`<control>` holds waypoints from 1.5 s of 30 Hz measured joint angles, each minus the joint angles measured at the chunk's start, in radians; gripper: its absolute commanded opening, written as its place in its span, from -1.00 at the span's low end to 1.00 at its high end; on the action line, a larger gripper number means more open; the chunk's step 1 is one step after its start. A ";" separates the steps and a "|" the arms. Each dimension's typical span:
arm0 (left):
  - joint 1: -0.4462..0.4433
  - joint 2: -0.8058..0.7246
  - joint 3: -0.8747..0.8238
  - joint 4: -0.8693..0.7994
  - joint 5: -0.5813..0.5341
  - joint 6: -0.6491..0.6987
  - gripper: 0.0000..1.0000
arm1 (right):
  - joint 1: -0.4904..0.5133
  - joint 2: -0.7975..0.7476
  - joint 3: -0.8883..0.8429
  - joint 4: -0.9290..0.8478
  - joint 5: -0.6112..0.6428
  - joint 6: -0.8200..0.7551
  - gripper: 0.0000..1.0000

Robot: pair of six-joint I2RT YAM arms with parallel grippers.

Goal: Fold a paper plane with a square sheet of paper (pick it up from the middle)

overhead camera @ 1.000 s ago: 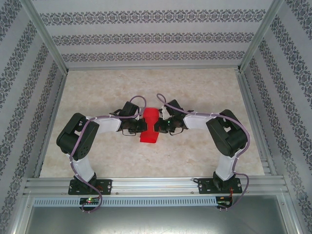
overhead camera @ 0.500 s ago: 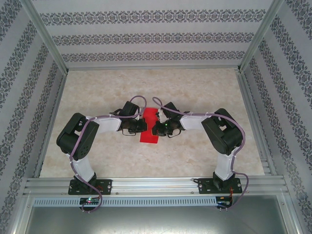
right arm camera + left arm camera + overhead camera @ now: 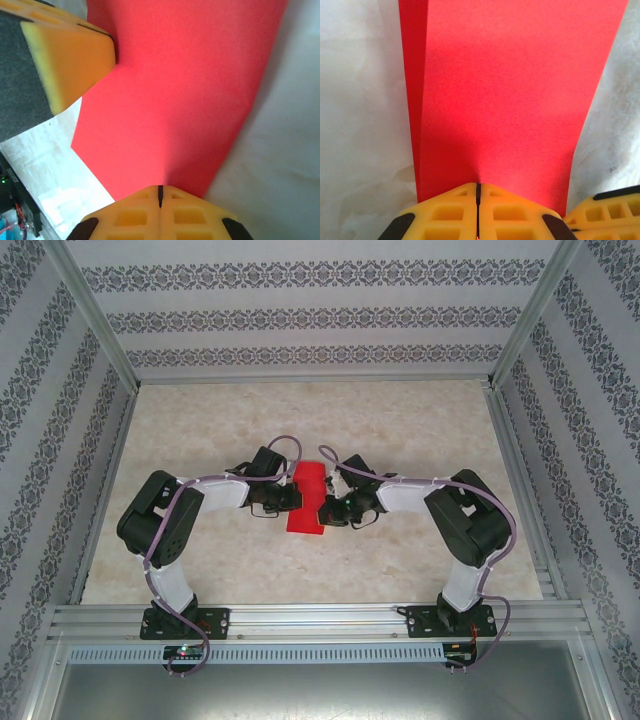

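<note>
Red sheet of paper (image 3: 307,502), creased into a narrower strip, sits mid-counter (image 3: 420,430) between the arms. Left tool (image 3: 477,192) and right tool (image 3: 160,194) each have their fingers pressed together, pinching opposite long edges, apparently to hold it taut for folding. Patterned walls (image 3: 320,320) stand well apart; the tools crowd only each other.

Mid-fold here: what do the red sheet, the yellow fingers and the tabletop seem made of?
The red sheet: thin matte paper, likely; fine grainy surface, crisp layered edge. The fingers of the left gripper: yellow rigid plastic by the look, with moulded grid pockets and dark corner pads. The table: pale marble-patterned top with a soft sheen; laminate or film, cannot tell.
</note>
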 measured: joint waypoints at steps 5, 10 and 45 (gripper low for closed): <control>0.005 0.005 0.006 -0.005 0.011 0.001 -0.82 | 0.000 -0.023 0.002 0.011 -0.005 0.035 -1.00; 0.005 0.005 0.007 -0.007 0.013 0.001 -0.82 | 0.015 -0.003 0.052 0.021 -0.008 0.053 -1.00; 0.006 0.009 0.023 -0.040 0.018 0.019 -0.82 | 0.014 -0.085 -0.177 0.154 -0.011 0.035 -1.00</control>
